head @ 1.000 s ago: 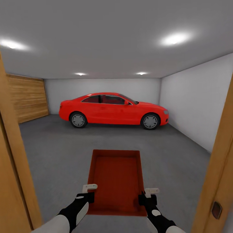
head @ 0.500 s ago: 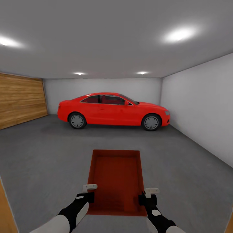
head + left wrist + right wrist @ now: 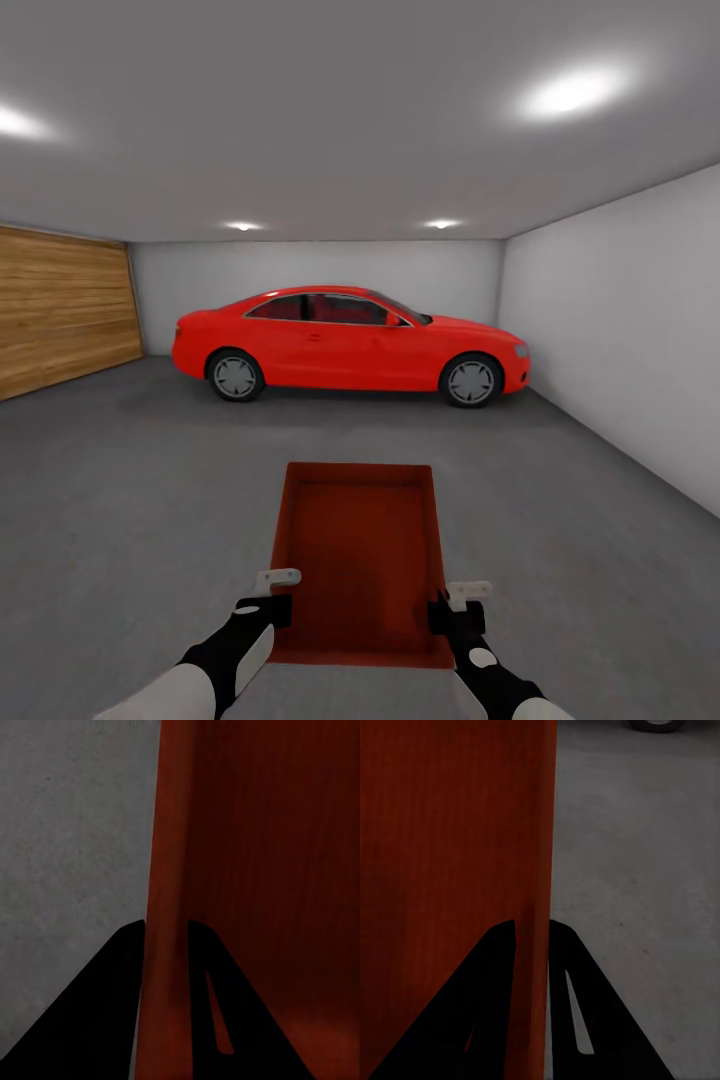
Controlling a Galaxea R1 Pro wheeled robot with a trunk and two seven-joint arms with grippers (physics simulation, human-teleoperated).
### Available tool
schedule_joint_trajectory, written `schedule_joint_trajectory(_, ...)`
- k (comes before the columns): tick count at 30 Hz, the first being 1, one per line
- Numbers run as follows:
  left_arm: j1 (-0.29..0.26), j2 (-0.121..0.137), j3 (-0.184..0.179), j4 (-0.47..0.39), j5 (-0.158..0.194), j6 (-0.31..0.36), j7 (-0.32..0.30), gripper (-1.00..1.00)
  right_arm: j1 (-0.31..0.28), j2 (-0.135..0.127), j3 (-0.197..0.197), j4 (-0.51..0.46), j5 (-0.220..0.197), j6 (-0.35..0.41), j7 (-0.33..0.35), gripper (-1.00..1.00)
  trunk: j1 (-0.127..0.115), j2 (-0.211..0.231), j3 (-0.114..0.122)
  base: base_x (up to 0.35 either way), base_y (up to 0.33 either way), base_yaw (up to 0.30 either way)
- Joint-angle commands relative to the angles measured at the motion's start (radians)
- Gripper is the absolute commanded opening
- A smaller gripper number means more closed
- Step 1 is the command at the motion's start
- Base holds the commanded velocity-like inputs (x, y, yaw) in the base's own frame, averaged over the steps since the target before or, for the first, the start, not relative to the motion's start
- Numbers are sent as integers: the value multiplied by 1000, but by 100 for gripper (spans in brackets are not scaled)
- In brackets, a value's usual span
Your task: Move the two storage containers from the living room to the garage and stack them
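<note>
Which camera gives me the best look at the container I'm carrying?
The head view: the whole storage container shows, open top up, between both grippers. The left wrist view shows just one wall clamped between fingers; the right wrist view likewise.

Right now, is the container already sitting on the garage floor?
No, the storage container is held up between the left gripper and right gripper, above the floor.

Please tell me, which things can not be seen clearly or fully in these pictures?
- Box underside and the floor beneath it: head view, hidden by the box itself.
- Box far end: both wrist views, cut off by the frame edge.
- Car far side: head view, hidden by its own body.
- Car wheel: right wrist view, cut by the edge.
- Wooden door: head view, cut by the frame edge.
</note>
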Motion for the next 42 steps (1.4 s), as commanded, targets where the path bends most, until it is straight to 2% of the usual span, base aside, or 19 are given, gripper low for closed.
schedule_joint_trajectory(1, -1, 12, 17, -7, -19, 7, 13, -100, -1, 0, -32, 3, 3, -4, -4, -100, 1, -1, -2, 321, 0, 0)
schedule_joint_trajectory(42, -1, 12, 17, -5, -19, 7, 13, -100, -1, 0, -32, 3, 3, -4, -4, -100, 1, -1, -2, 321, 0, 0)
